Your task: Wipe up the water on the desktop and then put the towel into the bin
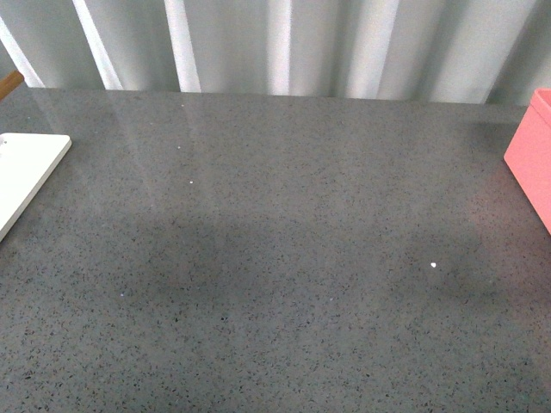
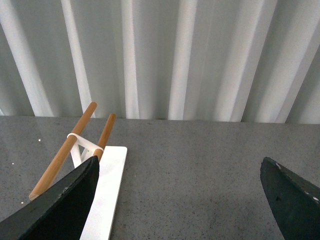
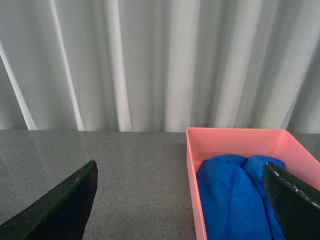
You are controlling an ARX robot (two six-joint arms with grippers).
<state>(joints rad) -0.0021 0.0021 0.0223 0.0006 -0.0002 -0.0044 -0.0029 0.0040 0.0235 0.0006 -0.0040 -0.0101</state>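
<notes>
Desktop [image 3: 135, 175]: towel [image 3: 230, 195] in bin [image 3: 235, 136], under spread right claw [image 3: 180, 200].

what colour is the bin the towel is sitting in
Pink, a salmon shade. The bin shows best in the right wrist view, with the blue towel inside it.

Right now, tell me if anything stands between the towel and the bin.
Nothing does: the towel already lies inside the pink bin. The right hand is open and empty above the desktop.
</notes>
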